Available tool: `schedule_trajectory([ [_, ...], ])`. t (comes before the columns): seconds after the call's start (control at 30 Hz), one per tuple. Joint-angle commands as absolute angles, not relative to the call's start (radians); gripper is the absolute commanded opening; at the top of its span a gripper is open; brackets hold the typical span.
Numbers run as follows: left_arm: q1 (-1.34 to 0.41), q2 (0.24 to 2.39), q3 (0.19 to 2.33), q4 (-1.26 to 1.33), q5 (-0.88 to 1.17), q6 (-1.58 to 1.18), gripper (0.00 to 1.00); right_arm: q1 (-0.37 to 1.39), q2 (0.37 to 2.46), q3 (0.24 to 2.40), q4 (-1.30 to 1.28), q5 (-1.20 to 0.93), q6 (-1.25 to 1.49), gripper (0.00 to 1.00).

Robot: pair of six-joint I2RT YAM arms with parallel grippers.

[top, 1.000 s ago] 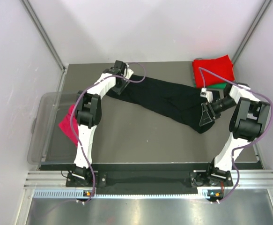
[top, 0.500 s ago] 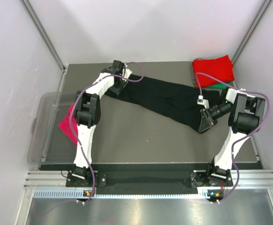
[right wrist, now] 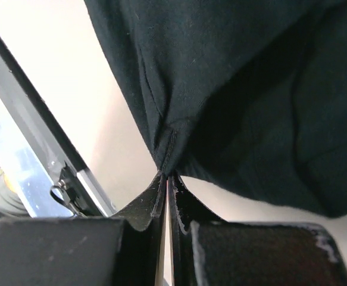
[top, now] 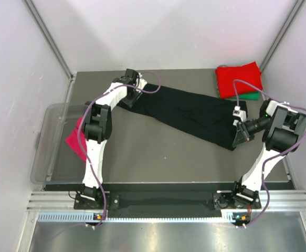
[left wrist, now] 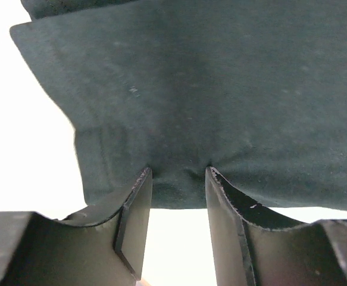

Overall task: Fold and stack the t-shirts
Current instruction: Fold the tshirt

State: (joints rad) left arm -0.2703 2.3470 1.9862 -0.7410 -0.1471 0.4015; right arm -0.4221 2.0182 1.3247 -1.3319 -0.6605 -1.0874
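Observation:
A black t-shirt (top: 189,113) lies stretched in a band across the table, from the far left to the right. My left gripper (top: 133,96) is at its far-left end. In the left wrist view its fingers stand apart (left wrist: 179,173), open, with the black t-shirt (left wrist: 221,89) hem puckered between the tips. My right gripper (top: 239,137) is at the right end. In the right wrist view it (right wrist: 167,174) is shut, pinching a seamed corner of the black t-shirt (right wrist: 233,77). A folded red t-shirt (top: 239,79) lies on a green one (top: 249,96) at the far right.
A clear plastic bin (top: 45,157) stands off the table's left edge, with a magenta-red t-shirt (top: 75,137) lying inside it, at its right side. Grey side walls rise on both sides. The table's dark front rail (top: 163,186) runs between the arm bases.
My right gripper has shut on the black shirt's right corner and drawn it to the right, pulling the cloth straighter. The left gripper has stayed at the far-left end, its fingers slightly narrower.

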Motion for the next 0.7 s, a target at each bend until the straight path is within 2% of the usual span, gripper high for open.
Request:
schedule_trajectory([
  [0.0,-0.252,2.309,1.938,-0.7,-0.155,0.433,0.46,-0.471,1.974,1.358,-1.473,-0.637,-1.155,0.0],
  [0.43,-0.212,2.28,1.931,-0.761,-0.08,0.465,0.45,-0.511,2.0,1.348,-1.471,-0.624,-1.166,0.0],
  [0.67,-0.209,2.24,1.876,-0.796,-0.106,0.448,0.43,-0.514,1.983,1.325,-1.456,-0.63,-1.167,0.01],
])
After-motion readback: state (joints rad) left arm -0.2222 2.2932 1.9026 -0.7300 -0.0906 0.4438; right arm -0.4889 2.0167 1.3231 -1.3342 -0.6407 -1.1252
